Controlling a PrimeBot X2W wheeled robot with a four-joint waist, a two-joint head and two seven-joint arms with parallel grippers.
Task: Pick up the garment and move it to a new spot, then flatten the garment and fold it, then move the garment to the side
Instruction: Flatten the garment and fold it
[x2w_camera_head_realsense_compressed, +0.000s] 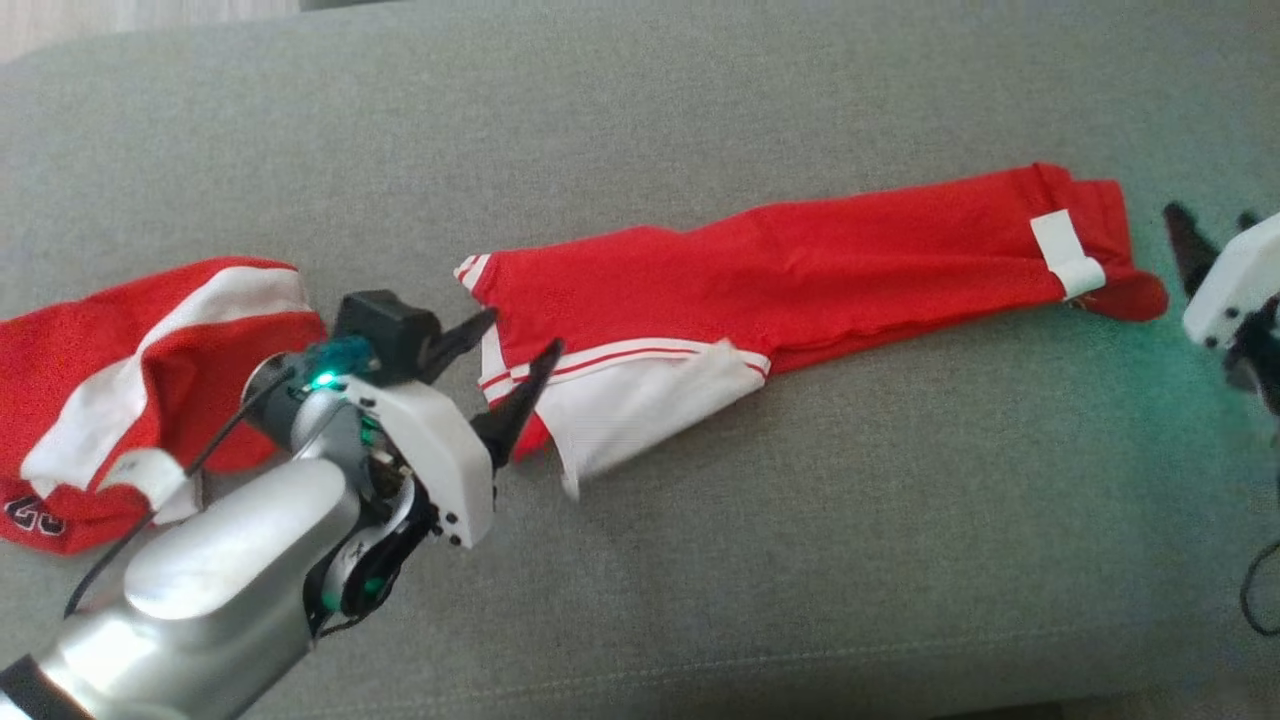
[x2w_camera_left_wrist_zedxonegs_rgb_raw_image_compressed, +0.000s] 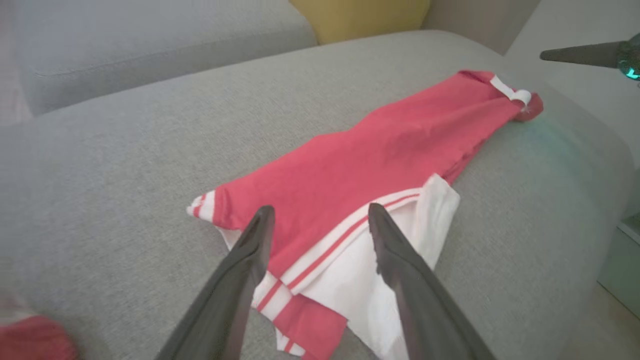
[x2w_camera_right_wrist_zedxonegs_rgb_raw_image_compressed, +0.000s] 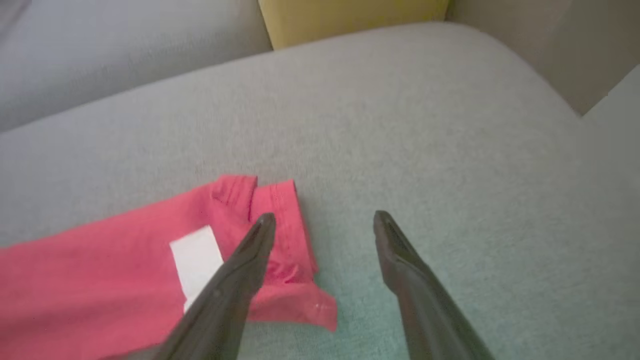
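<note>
- The grey woven-fabric sofa seat (x2w_camera_head_realsense_compressed: 700, 120) carries a long red cloth garment with white stripe trim (x2w_camera_head_realsense_compressed: 800, 260). Bare seat lies open behind it and in front of it.
- The seat's rounded right edge falls near the garment's right end. A yellow cushion (x2w_camera_left_wrist_zedxonegs_rgb_raw_image_compressed: 360, 17) stands at the far back.
- A crumpled red-and-white second garment (x2w_camera_head_realsense_compressed: 150, 380) lies at the left, apart from the first.
- The garment's long axis runs left to right, with the striped white part at the left end.
- Left gripper (x2w_camera_head_realsense_compressed: 522, 330): fingers apart above the striped end, clamping nothing.
- Right gripper (x2w_camera_head_realsense_compressed: 1210, 217): fingers apart at the right end, empty.
</note>
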